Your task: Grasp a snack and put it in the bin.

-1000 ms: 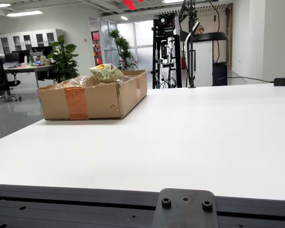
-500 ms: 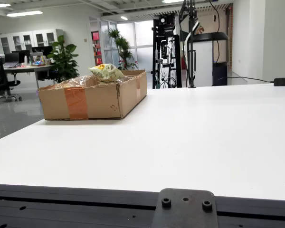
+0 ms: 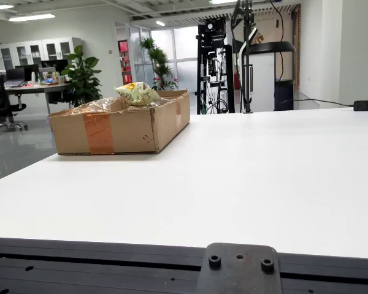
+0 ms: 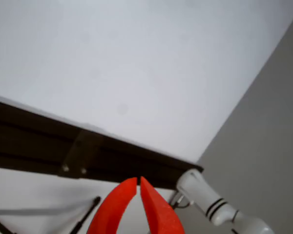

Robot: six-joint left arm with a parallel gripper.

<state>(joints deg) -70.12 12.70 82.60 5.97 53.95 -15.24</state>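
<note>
In the view from the side, a cardboard box (image 3: 130,130) with orange tape stands at the table's far left. A yellow-green snack bag (image 3: 137,93) lies in it and sticks up above the rim; clear wrapping shows beside it. In the view that rides on the gripper, my gripper (image 4: 138,180) has its two red fingers (image 4: 115,207) pressed together at the tips, with nothing between them. It hangs high over the white table (image 4: 136,63) near its dark front rail (image 4: 34,141). No red tip pokes in at the top edge of the side view.
A white cylinder with black rings (image 4: 210,202) sits at the table corner beside grey floor. A dark bracket (image 3: 239,269) is bolted to the front rail. A black rack (image 3: 216,61) and a stand stand behind the table, and a black adapter (image 3: 366,105) lies at far right.
</note>
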